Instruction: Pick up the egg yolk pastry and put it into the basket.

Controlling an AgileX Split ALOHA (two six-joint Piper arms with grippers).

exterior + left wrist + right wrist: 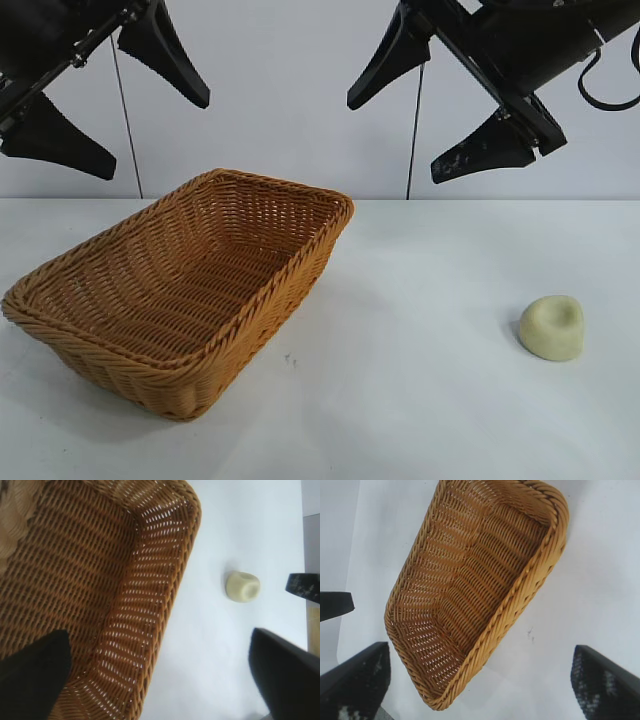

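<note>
From my remote seat this reads as a robotics lab test station: a bare matte white surface against a plain white panelled wall, with two black robot arms hanging over it and only a woven orange-brown wicker basket and a small pale cream dome-shaped pastry laid out as props.

In the exterior view, both arms are cut off by the top edge: only the two fingers of the left claw and of the right claw are shown. In the left wrist view, the basket is cropped at three edges. The egg yolk pastry is left out of the right wrist view.
</note>
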